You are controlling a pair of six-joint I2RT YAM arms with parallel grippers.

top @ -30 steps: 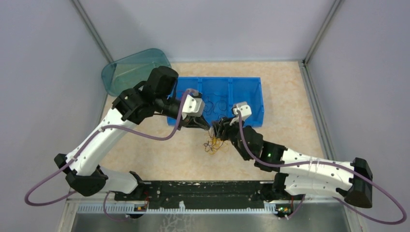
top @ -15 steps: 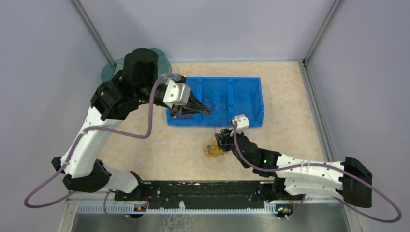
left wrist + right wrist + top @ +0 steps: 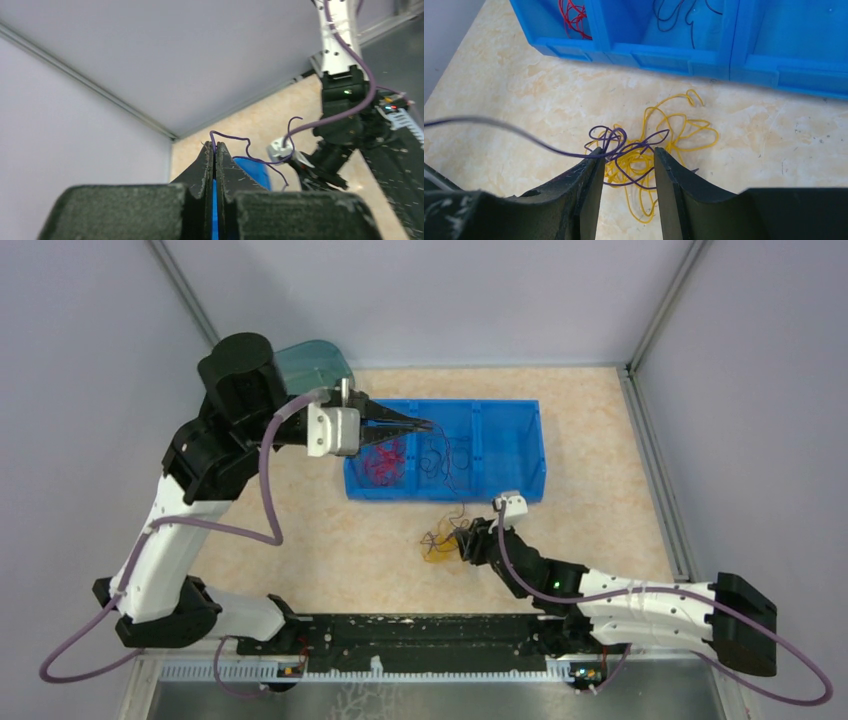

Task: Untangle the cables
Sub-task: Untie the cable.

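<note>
My left gripper (image 3: 425, 424) is shut on a thin purple wire (image 3: 248, 150) and holds it up over the blue bin (image 3: 520, 445); the wire leaves its tips (image 3: 214, 145) and trails down toward the right arm. On the table in front of the bin lies a tangle of yellow wire (image 3: 674, 131) and purple wire (image 3: 621, 141), also in the top view (image 3: 440, 548). My right gripper (image 3: 628, 152) is open, low over the tangle, one finger on each side. A slack purple strand crosses its left finger (image 3: 591, 170).
The bin has three compartments: red wires (image 3: 383, 458) lie in the left one and dark wires (image 3: 447, 455) in the middle one. A teal translucent lid (image 3: 310, 362) lies at the back left. Grey walls close the cell on three sides.
My left arm rose over the bin, pulling the purple wire up. My right gripper moved nearer and lower, down onto the yellow and purple tangle.
</note>
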